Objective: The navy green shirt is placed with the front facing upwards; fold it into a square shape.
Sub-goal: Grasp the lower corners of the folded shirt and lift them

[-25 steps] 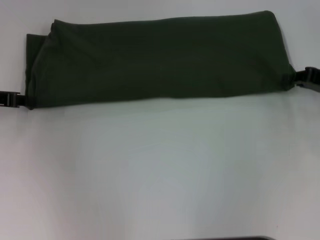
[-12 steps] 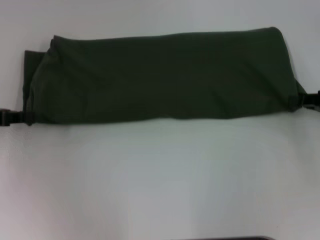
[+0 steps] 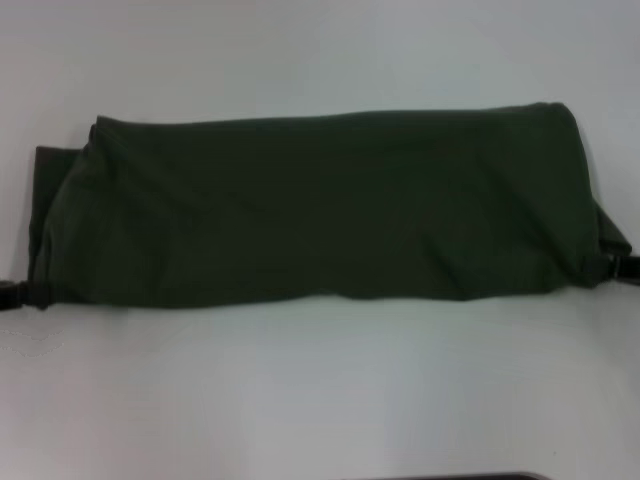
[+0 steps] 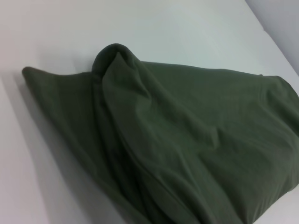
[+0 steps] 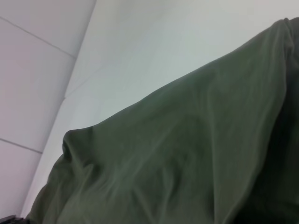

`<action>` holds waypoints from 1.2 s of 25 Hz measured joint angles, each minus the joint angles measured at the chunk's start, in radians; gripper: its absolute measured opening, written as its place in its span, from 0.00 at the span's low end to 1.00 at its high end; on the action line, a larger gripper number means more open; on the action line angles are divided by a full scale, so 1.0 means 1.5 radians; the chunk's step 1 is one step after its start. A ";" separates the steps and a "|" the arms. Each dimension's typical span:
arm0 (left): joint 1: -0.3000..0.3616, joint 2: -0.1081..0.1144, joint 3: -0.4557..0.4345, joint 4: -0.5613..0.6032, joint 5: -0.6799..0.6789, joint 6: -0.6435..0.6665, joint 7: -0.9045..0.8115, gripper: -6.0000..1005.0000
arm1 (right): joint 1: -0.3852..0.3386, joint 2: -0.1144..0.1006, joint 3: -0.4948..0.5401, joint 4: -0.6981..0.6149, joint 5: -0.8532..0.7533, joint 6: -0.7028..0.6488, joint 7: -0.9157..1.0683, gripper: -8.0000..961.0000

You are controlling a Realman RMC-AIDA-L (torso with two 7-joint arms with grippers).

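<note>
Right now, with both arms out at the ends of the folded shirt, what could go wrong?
1. Each end effector, left and right, meets the navy green shirt only at a near corner. Its hold may be thin, so a corner could slip free.
2. The shirt's near edge sags and ripples mid-span; uneven pulling might skew the band.
3. At the robot's left end, a layer pokes out past the fold, so the final square may come out uneven.
</note>
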 joint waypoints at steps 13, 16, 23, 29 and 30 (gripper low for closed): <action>0.053 -0.005 -0.007 0.023 0.005 0.052 0.006 0.06 | -0.045 0.008 0.013 0.004 -0.005 -0.053 -0.024 0.02; 0.055 -0.005 -0.007 0.017 0.005 0.044 0.015 0.06 | -0.054 0.010 0.015 0.005 -0.005 -0.038 -0.025 0.02; 0.050 -0.005 0.002 0.000 0.029 0.022 0.025 0.07 | -0.071 0.011 0.034 0.006 -0.005 0.005 -0.020 0.03; 0.044 -0.004 0.006 -0.006 0.046 0.009 0.026 0.08 | -0.074 0.004 0.050 0.019 -0.005 0.021 -0.020 0.03; 0.044 -0.003 0.006 -0.006 0.046 0.008 0.026 0.08 | -0.075 0.003 0.052 0.020 -0.005 0.023 -0.019 0.03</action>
